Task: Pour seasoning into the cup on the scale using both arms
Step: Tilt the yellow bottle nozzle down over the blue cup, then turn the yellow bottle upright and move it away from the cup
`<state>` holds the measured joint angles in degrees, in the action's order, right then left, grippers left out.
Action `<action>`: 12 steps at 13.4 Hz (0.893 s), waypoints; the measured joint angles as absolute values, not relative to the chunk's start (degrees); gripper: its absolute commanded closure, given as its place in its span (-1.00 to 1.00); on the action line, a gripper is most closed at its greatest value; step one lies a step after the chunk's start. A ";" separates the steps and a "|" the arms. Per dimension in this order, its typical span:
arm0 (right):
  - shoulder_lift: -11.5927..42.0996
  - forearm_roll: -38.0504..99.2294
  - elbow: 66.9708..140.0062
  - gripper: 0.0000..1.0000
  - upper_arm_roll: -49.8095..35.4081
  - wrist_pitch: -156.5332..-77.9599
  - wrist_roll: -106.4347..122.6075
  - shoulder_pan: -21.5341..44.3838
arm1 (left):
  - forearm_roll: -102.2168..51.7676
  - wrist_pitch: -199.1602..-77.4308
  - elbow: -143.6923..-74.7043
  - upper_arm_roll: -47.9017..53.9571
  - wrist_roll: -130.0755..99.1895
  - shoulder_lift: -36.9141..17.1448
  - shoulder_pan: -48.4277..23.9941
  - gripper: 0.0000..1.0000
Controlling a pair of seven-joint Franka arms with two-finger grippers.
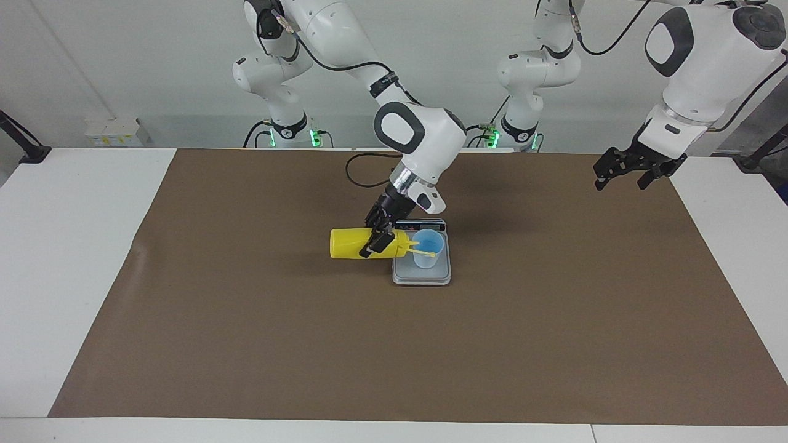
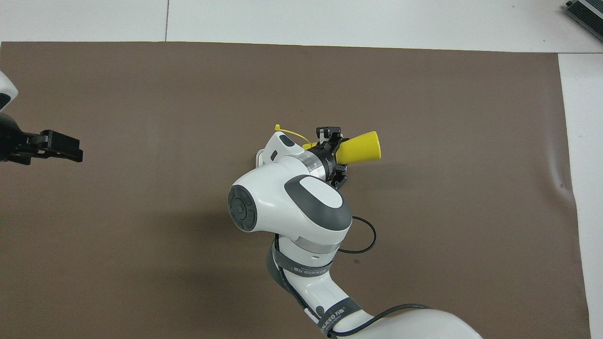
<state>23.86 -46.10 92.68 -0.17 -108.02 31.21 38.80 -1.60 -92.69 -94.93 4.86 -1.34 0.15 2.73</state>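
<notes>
Both right jaws [image 1: 377, 241] clamp seasoning [image 1: 351, 243].

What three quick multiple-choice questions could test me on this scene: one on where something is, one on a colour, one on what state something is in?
1. Where does the cup stand?
A. on the scale
B. on the bare brown mat
C. in a gripper

2. What colour is the bottle?
A. red
B. yellow
C. green

3. How is the bottle placed?
A. upright on the table
B. upside down inside the cup
C. tipped on its side, nozzle toward the cup

Answers:
1. A: the light-blue cup sits on the silver-grey scale's platform.
2. B: its body shows plain yellow in both views.
3. C: the right gripper is shut on the bottle and holds it level, with the nozzle end at the cup's rim. The left gripper waits open over the mat's edge at its own end of the table.
</notes>
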 measured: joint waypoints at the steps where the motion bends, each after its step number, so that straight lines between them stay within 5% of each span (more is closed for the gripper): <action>1: 23.63 -45.17 92.29 1.00 -0.10 -108.55 30.44 38.28 | -1.60 -92.69 -94.93 4.86 -1.34 0.16 2.73 -1.00; 6: 18.54 -36.36 94.58 1.00 0.08 -114.02 31.20 31.95 | -1.60 -92.69 -94.93 4.86 -1.34 0.16 2.73 -1.00; 12: 10.39 -20.58 105.99 1.00 0.13 -126.96 33.86 26.75 | -1.60 -92.69 -94.93 4.86 -1.34 0.16 2.73 -1.00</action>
<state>10.39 -20.58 105.99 0.13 -126.96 33.86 26.75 -1.60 -92.69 -94.93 4.86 -1.35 0.16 2.73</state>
